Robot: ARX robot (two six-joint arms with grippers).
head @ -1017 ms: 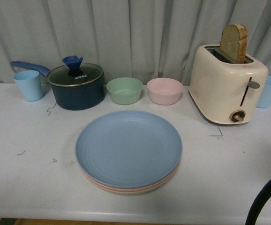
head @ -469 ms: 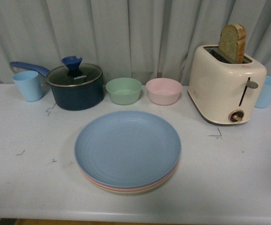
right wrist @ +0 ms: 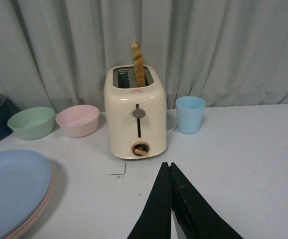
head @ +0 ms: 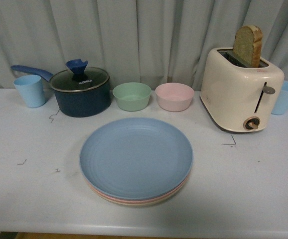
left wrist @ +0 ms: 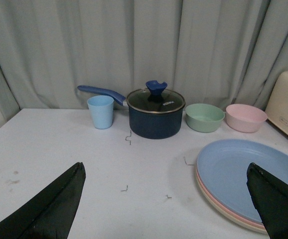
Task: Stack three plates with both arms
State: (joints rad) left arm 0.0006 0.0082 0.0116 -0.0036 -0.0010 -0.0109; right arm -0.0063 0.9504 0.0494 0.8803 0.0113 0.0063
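The three plates lie in one stack at the table's middle front. The light blue plate (head: 136,157) is on top, the pink plate (head: 115,197) shows as a thin edge under it, and the cream-beige plate (head: 149,203) is at the bottom. The stack also shows in the left wrist view (left wrist: 253,174) and the right wrist view (right wrist: 12,186). Neither arm shows in the front view. My left gripper (left wrist: 166,201) is open and empty, over the table left of the stack. My right gripper (right wrist: 167,165) is shut and empty, over the table in front of the toaster.
At the back stand a blue cup (head: 30,90), a dark blue lidded pot (head: 80,90), a green bowl (head: 132,96), a pink bowl (head: 175,96), a cream toaster (head: 241,92) with a bread slice (head: 248,45), and another blue cup (head: 286,97). A curtain hangs behind.
The black arm piece seen at the front view's lower right corner one second ago has left the view. The plates have not moved.
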